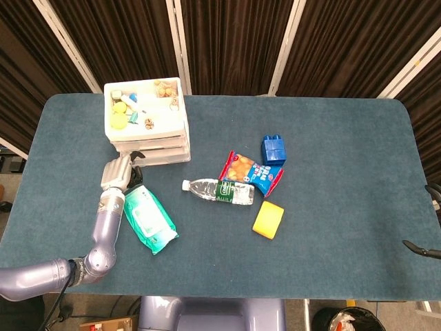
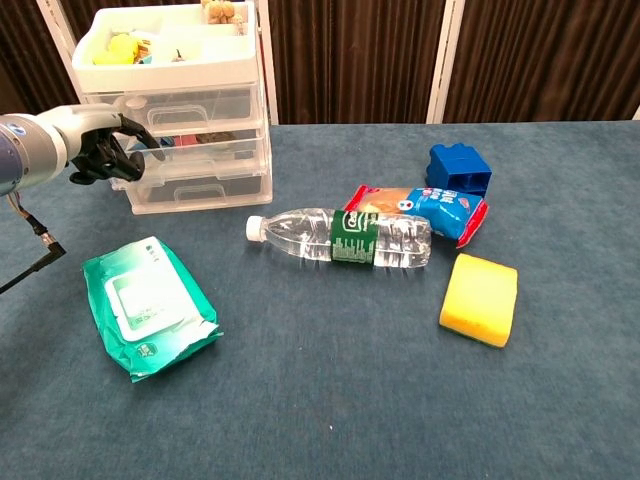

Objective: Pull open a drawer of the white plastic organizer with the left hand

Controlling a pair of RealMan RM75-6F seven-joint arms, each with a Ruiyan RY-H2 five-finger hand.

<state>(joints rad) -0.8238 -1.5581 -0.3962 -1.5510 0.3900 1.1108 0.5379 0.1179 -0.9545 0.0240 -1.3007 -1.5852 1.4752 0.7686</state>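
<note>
The white plastic organizer [image 1: 147, 123] [image 2: 190, 120] stands at the table's back left, its open top tray holding small items and its three clear drawers stacked below. The middle drawer looks slightly open. My left hand [image 1: 118, 172] [image 2: 105, 150] is at the stack's front left corner, level with the middle drawer [image 2: 200, 150]. Its fingers are curled in, and the dark fingertips [image 2: 135, 160] lie against the drawer fronts' left end. I cannot make out a hold on any handle. Two dark slivers at the table's right edge may be my right hand [image 1: 420, 248]; its pose is unclear.
A green wipes pack [image 1: 148, 221] [image 2: 148, 305] lies just in front of my left hand. Near the middle of the table lie a water bottle [image 2: 340, 237], a snack bag [image 2: 420, 208], a blue block [image 2: 458, 168] and a yellow sponge [image 2: 480, 298].
</note>
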